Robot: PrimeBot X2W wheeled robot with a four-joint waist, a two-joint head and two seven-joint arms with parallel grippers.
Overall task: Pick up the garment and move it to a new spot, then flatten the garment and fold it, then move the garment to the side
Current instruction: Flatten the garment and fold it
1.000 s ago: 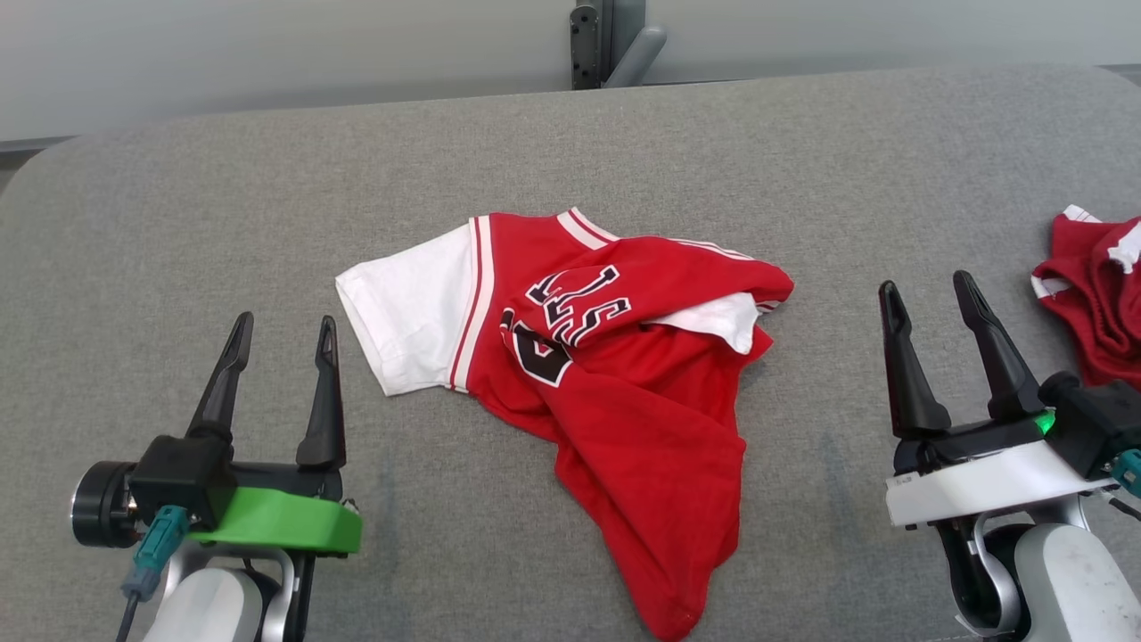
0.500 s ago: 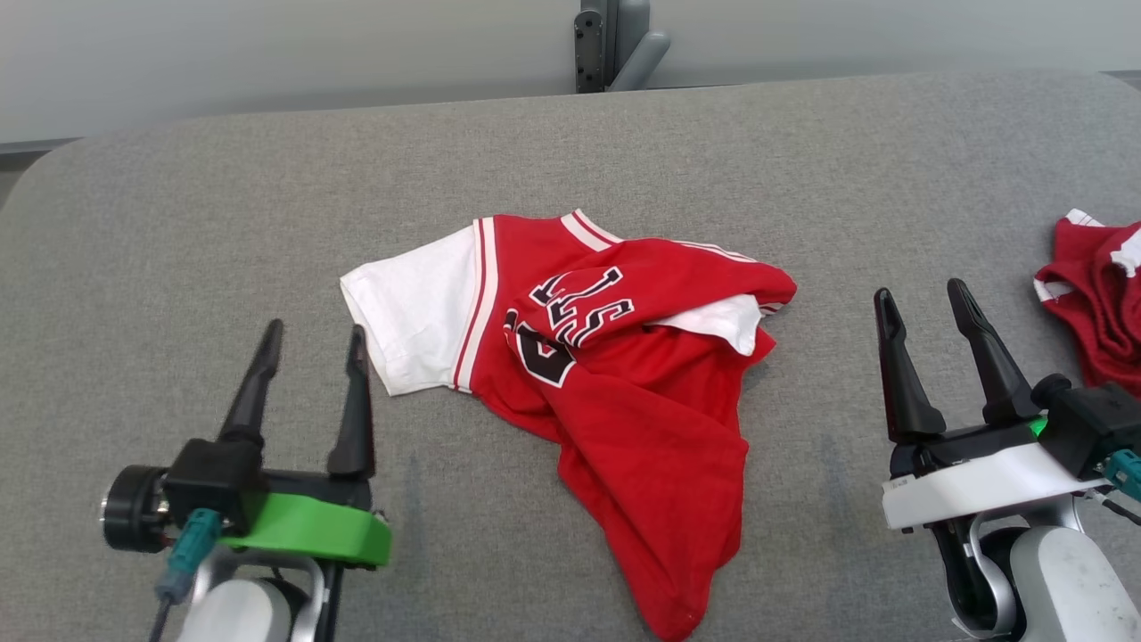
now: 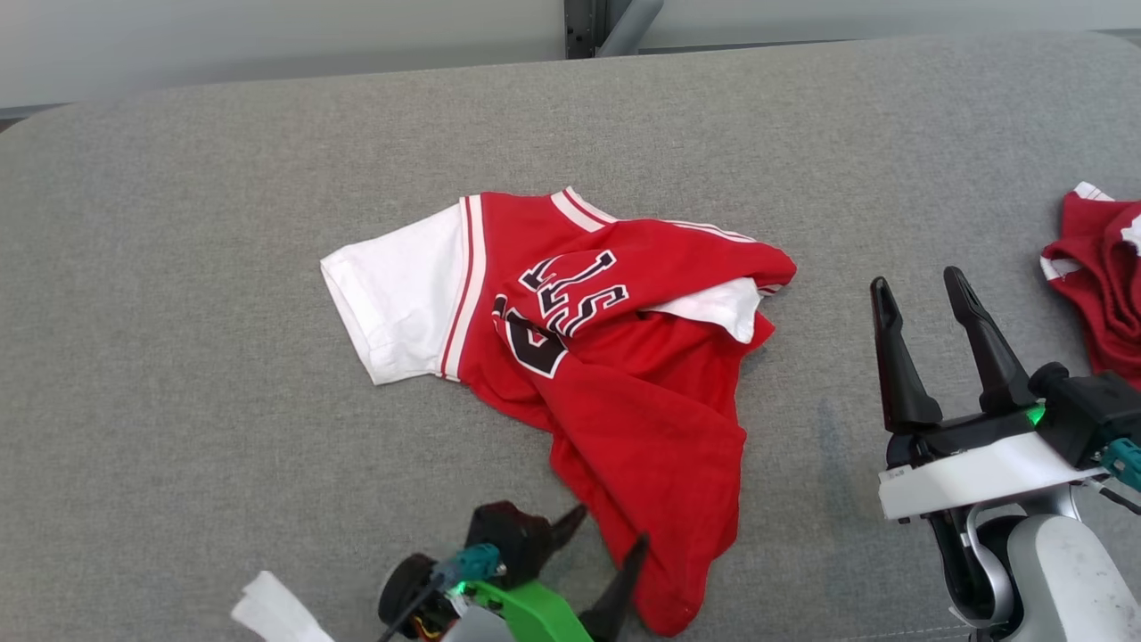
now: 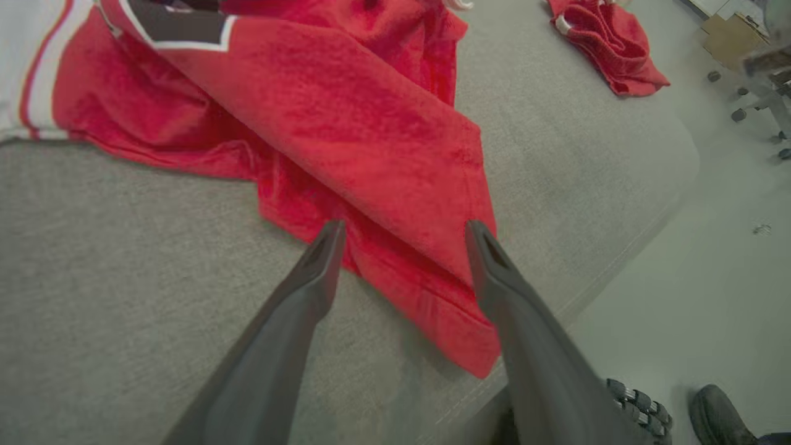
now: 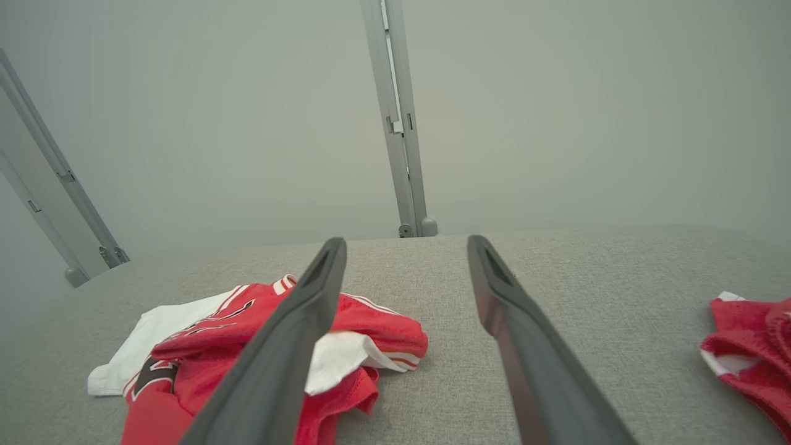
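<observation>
Crumpled red and white shirt [image 3: 606,357] in the middle of the grey tabletop [image 3: 178,267], not yet lifted, not flat. Long axis slanted in the head view: white sleeve [image 3: 392,312] out at 10 o'clock, narrow red tail [image 3: 669,571] down at 5 o'clock, close to the near edge. Chest doubled over on itself, black lettering [image 3: 570,294] half buried, second sleeve tucked under a red flap at 2 o'clock.

Left jaws apart, low at 6 o'clock of the head view, fingers [image 3: 619,584] aimed toward 1 o'clock, right at the tail. Along the left wrist view: tail corner [image 4: 432,296] between the two fingers [image 4: 309,290], nothing pinched. Hard to tell whether touching the cloth or just above it.

Right jaws apart too, empty, fingers [image 3: 902,374] pointing to 12 o'clock, well off the shirt at its 3 o'clock, bare tabletop between. Red bundle [image 3: 1101,285] farther out at 3 o'clock, no part of this step.

Judged stage: opening pick-up, first grasp not yet made. Left arm clearly nearer; tail the natural hold. Probably needed: down a little, then closing across the corner. Risk: catching a single layer, with the rest dragging, or scraping the tabletop cover.
</observation>
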